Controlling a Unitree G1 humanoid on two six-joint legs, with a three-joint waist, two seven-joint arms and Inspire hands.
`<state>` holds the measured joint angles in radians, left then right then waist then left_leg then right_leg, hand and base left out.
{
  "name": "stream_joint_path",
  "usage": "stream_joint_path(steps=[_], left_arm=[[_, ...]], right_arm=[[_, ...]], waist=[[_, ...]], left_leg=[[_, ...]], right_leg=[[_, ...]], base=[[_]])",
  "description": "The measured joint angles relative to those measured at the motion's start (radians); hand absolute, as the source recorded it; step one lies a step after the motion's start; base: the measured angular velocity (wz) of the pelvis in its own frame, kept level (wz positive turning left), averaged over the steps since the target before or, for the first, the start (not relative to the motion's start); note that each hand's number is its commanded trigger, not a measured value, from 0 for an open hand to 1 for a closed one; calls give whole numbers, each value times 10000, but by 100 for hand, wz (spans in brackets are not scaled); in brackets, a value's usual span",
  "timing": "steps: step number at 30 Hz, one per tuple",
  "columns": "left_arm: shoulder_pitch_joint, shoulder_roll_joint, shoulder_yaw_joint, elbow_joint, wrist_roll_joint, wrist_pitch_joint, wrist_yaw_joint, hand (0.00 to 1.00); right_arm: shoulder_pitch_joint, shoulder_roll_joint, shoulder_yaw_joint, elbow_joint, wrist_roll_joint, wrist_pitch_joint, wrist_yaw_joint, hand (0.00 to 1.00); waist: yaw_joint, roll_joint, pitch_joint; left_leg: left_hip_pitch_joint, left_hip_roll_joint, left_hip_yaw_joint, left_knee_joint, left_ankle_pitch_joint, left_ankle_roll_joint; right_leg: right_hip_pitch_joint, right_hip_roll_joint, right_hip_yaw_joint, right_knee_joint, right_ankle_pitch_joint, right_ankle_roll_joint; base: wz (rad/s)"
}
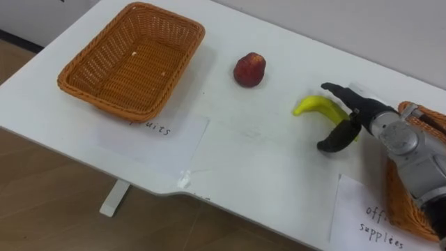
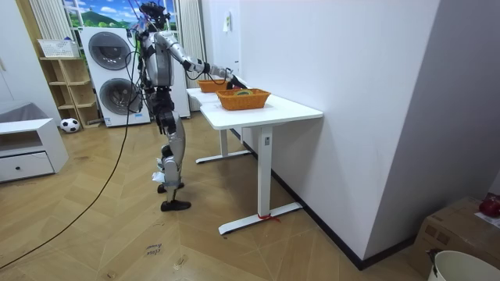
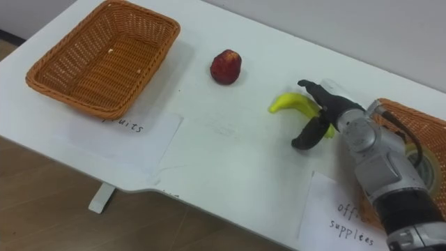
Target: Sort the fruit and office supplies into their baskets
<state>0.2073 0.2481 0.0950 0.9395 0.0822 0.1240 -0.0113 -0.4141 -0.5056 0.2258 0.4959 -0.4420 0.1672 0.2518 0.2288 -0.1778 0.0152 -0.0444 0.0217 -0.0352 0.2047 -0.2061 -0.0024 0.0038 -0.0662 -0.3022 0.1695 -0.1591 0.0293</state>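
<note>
Left eye view: empty orange wicker basket upper left; red apple, yellow banana unsorted on white desk; right hand fingers released, straddling banana.

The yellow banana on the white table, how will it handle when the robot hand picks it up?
The curved yellow banana looks stiff enough to lift as one piece. Its smooth skin may slip in the open right robot hand. Lying flat, it would probably pivot, not roll, if nudged.

banana half behind right hand, basket cropped
</note>
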Motion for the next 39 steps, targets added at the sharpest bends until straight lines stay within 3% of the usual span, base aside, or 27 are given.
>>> stream_joint_path(steps=[11,26,27,28,37,39], left_arm=[[-167,41,-362,-15,-6,-5,-216,0],[-243,39,-371,-127,-13,-11,-213,0],[-245,39,-371,-126,-23,-11,-213,0],[-273,39,-378,-126,-49,-11,-211,0],[-354,48,-388,-119,-116,-13,-170,0],[-367,50,-390,-119,-115,-15,-162,0]], right_arm=[[-70,1,251,210,720,-29,246,0],[-172,-177,248,474,801,-2,1132,0],[-172,-181,248,474,816,-2,1207,96],[-172,-187,257,474,840,-2,1302,100],[-134,-241,285,475,822,10,1097,100],[-132,-240,291,475,832,10,1089,100]], waist=[[27,70,50],[199,50,1],[235,53,0],[250,53,-3],[277,47,-6],[278,-1,-39]], left_leg=[[-21,-4,-42,85,-1,-1],[-120,-3,-213,156,4,-16],[-118,-2,-222,165,7,-21],[-116,-1,-234,173,9,-23],[0,0,-259,141,14,-32],[10,0,-258,136,14,-32]], right_leg=[[49,8,-57,-9,0,0],[25,53,-35,-13,23,-38],[28,57,-34,-14,23,-38],[40,59,-32,-19,23,-38],[168,65,-27,-19,23,-38],[170,66,-18,-18,23,-38]], base=[[0],[3],[0],[0],[1],[0]])
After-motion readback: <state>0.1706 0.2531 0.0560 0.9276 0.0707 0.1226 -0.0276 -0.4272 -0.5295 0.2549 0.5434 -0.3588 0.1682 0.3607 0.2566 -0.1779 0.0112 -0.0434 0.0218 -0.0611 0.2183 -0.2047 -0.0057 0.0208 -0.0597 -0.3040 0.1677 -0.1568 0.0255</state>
